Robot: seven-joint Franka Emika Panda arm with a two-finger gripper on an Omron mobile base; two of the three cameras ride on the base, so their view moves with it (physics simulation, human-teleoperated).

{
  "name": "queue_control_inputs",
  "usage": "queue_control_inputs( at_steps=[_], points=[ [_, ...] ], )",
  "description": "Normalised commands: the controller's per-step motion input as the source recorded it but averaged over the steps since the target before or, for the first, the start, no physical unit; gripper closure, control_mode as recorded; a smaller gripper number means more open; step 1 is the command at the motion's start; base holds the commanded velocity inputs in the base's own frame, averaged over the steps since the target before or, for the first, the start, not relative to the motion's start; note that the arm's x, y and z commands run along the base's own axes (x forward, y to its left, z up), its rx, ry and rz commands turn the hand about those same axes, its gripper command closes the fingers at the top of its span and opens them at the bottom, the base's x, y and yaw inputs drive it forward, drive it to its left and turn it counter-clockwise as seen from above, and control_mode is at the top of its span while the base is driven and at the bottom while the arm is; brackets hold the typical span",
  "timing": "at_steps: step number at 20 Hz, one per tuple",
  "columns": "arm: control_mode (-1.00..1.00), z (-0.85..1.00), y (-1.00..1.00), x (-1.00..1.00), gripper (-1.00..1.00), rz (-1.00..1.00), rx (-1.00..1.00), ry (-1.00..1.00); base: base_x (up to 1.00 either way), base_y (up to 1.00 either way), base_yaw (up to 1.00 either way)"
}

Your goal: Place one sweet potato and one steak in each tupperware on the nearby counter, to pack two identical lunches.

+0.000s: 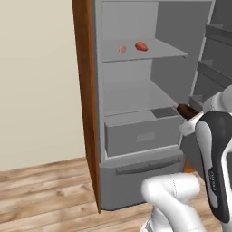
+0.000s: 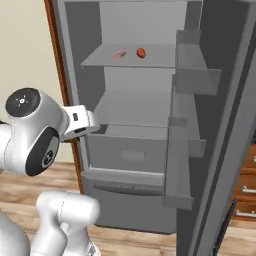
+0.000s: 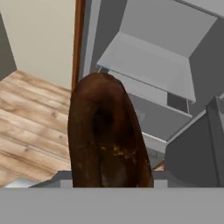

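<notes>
Outside the fridge (image 1: 136, 113), beside its drawer, the dark potato (image 3: 107, 135) is pinched in the jaws, lifted clear for carrying. On the upper shelf (image 1: 158, 53) a steak (image 1: 122, 49) and orange potato (image 1: 141, 45) are left waiting.

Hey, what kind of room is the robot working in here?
Most likely a home kitchen: an open fridge with grey shelves holding a sweet potato and a steak, wood plank flooring, and brown drawers with silver handles.
</notes>
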Motion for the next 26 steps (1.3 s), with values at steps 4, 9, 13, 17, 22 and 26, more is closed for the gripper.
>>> queue_control_inputs(
  at_steps=[4, 9, 13, 17, 22, 26],
  points=[
    [1.0, 0.0, 0.0, 0.0, 1.0, 0.0, 0.0, 0.0, -1.0, -0.09, -0.03],
    [1.0, 0.0, 0.0, 0.0, 1.0, 0.0, 0.0, 0.0, -1.0, -0.55, -0.01],
    [1.0, 0.0, 0.0, 0.0, 1.0, 0.0, 0.0, 0.0, -0.87, -0.69, 0.0],
    [1.0, 0.0, 0.0, 0.0, 1.0, 0.0, 0.0, 0.0, -0.46, -0.84, -0.03],
    [1.0, 0.0, 0.0, 0.0, 1.0, 0.0, 0.0, 0.0, -0.04, -0.97, -0.02],
    [1.0, 0.0, 0.0, 0.0, 1.0, 0.0, 0.0, 0.0, 0.0, -0.97, -0.02]
  ],
)
